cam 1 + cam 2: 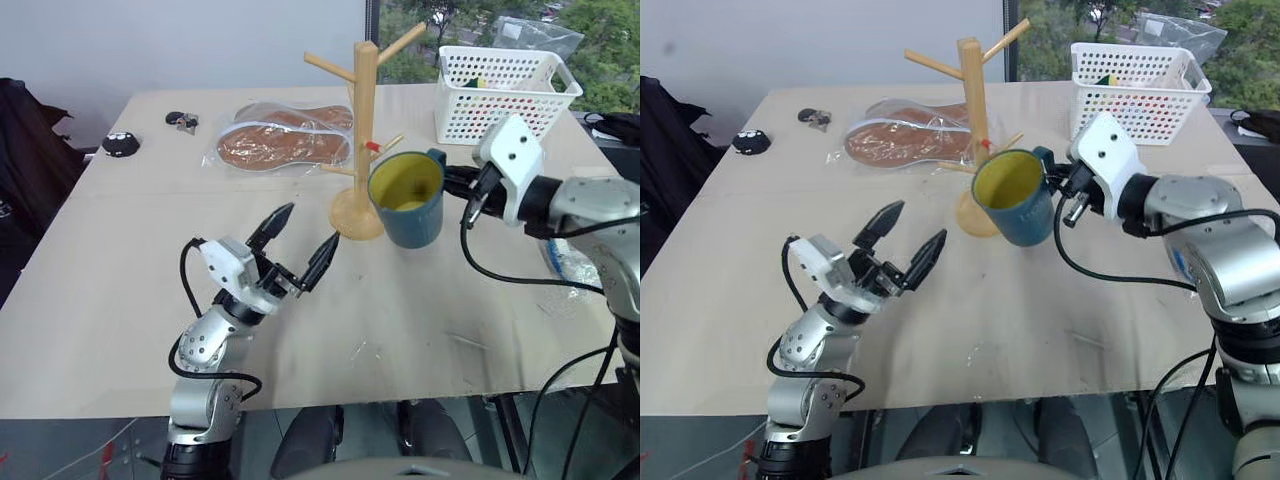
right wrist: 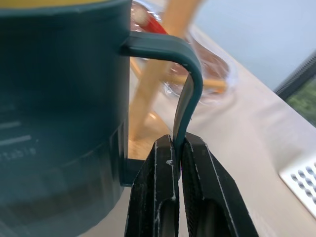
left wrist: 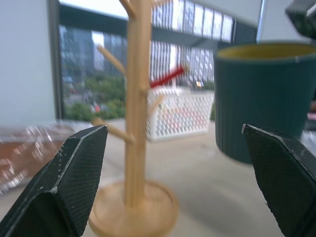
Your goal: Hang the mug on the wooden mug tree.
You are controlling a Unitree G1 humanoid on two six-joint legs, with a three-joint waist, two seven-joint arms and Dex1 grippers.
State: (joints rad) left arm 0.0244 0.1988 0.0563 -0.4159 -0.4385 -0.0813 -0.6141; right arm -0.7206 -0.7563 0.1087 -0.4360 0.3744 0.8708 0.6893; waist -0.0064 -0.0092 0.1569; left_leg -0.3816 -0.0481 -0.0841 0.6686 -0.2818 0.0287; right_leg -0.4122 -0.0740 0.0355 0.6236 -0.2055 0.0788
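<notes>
Nearest, the left end effector [image 1: 300, 243] hovers spread and empty over the pale table [image 1: 120, 320], while the right end effector [image 2: 177, 170], clenched on the handle of the lifted teal-blue ceramic mug [image 1: 408, 198], should tilt that loop onto the light wooden mug tree's [image 1: 362, 140] red-tipped peg, clear of the white basket [image 1: 505, 92] beyond.

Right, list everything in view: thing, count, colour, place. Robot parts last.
mug: one, teal with yellow inside, held off the table beside the tree
wooden mug tree: one, light wood, one red-tipped peg, table centre
basket: one, white, far right
packaged insoles: one clear pack, brown, behind the tree
small dark items: two, black, far left
table: one, beige
left claw: open, empty
right claw: shut on the mug's handle
</notes>
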